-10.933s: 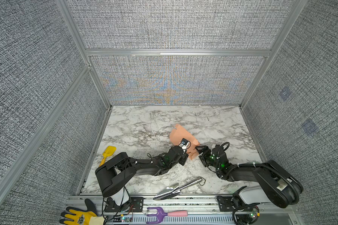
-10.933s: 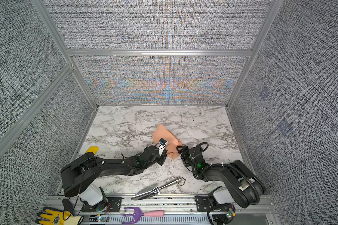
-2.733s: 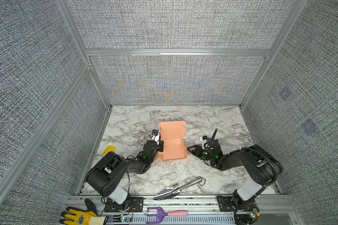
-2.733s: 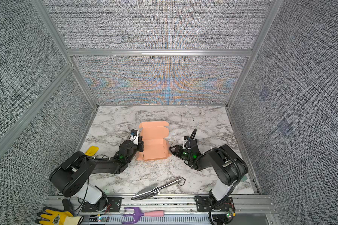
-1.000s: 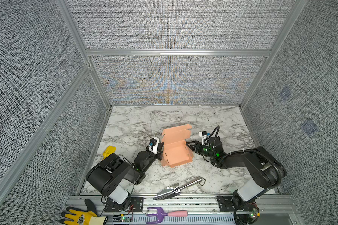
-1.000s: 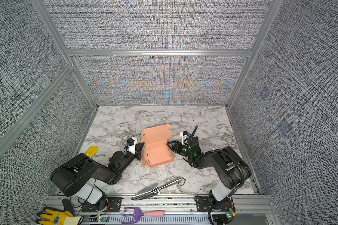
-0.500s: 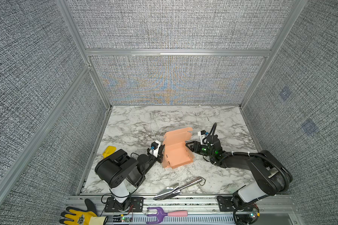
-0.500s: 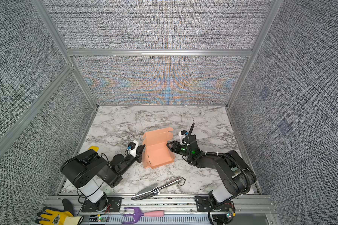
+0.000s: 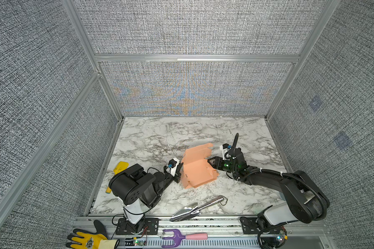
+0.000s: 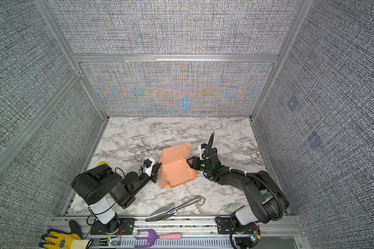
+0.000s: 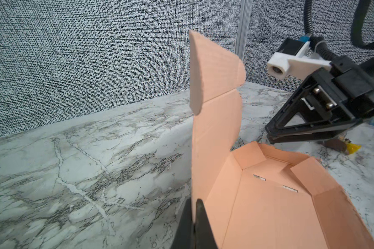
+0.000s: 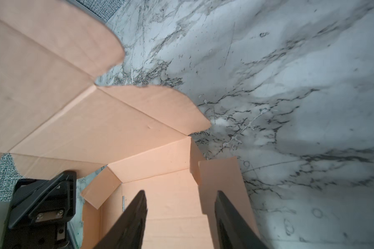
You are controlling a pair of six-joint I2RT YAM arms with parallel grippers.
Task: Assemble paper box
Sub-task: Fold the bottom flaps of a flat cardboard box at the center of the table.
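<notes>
The paper box [image 9: 198, 170] [image 10: 176, 170] is a salmon-pink, half-folded tray lying mid-table, its scalloped lid standing up at the far side. My left gripper [image 9: 180, 167] [image 10: 159, 166] is shut on the box's left upright panel; in the left wrist view its two fingers [image 11: 193, 201] pinch that thin wall [image 11: 214, 129]. My right gripper [image 9: 209, 161] [image 10: 188, 161] is at the box's right end. In the right wrist view it [image 12: 181, 192] stands open, with one finger over the box floor [image 12: 171, 204] and the other outside a loose side flap [image 12: 220, 176].
A metal trowel [image 9: 197, 208] lies near the front edge of the marble table [image 9: 181, 133]. A yellow tool [image 9: 119, 169] sits by the left wall. A yellow glove [image 9: 89, 241] and a purple hand fork [image 9: 181, 237] rest on the front rail. Fabric walls enclose three sides.
The left arm has folded back toward its base while still pinching the box wall. The box has turned a good deal and now stands opened out. The right gripper has narrowed and moved onto the box's right end.
</notes>
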